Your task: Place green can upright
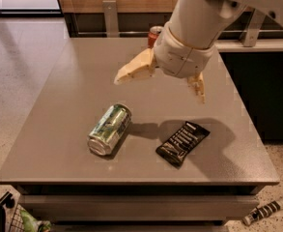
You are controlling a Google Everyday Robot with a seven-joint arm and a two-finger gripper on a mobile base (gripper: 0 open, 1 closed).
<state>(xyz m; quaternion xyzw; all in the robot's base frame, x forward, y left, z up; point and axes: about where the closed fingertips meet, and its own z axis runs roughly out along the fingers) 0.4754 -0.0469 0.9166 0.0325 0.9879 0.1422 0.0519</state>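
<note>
Can (109,129), the green one, lay on its side near the table's (59,105) front edge, beside a black snack packet (182,143). The gripper (159,90) hovered above, fingers spread wide; it needed to straddle the can's midsection squarely before tipping it upright.

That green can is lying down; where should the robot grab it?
Probably across the middle of the green can, from above, fingers on its long curved sides: it lies on its side. The gripper hangs open above the table, beyond it.
</note>
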